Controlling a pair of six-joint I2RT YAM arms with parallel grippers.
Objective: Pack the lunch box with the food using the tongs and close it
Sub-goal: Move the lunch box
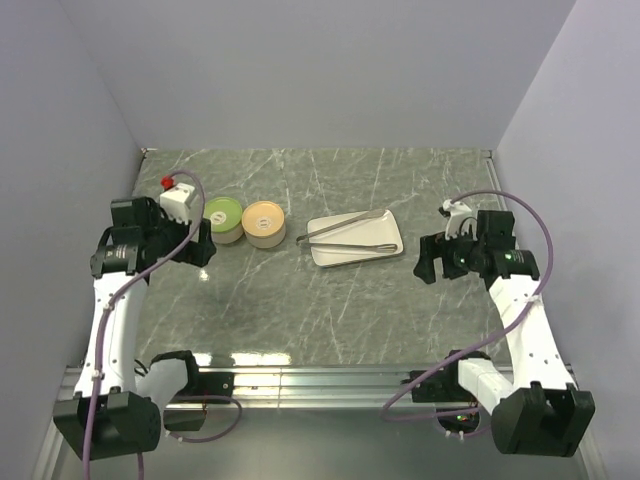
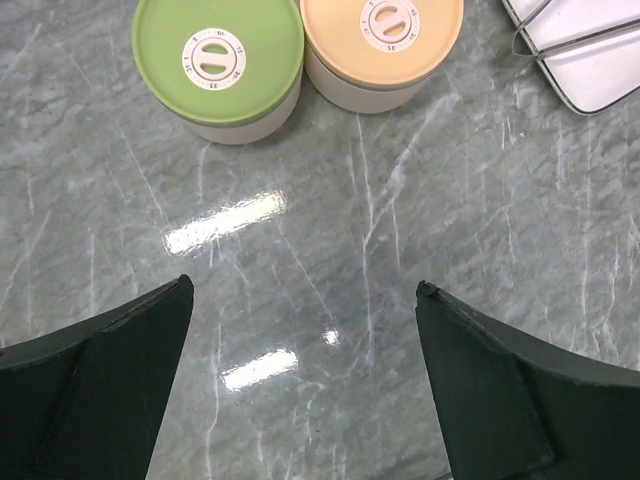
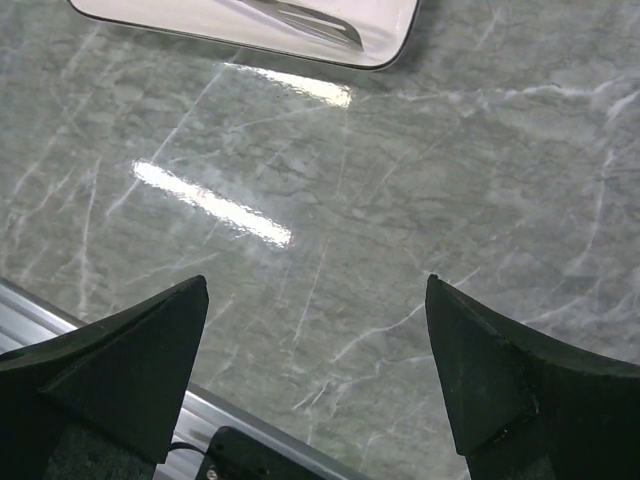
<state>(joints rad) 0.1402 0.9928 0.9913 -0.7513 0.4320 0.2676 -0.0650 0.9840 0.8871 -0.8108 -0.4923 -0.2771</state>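
Well, both arms hang idle over the grey-green marble tabletop [image 1: 330,310], and neither carries anything. My left pincer [image 2: 305,290] has its black fingers spread wide over bare stone. Just ahead of it sit two pots touching side by side, the green-lidded round pot [image 2: 218,65] slightly to its left and the tan-lidded round pot [image 2: 380,45] a little to its right. Both lids are seated flat.

My right pincer [image 3: 316,283] is likewise wide apart and empty, around mid-depth over the right side of the table. The long slim silver metal tongs [image 1: 350,232] lie ahead of it and off to its left, on the white rectangular tray [image 1: 345,257], well apart from either set of fingers.

I see no loose food anywhere, so I judge it is sealed inside the pots. The tongs are probably parked on the tray to keep the stone clean. With the lids on and both pincers clear, the job looks finished, or nearly so.
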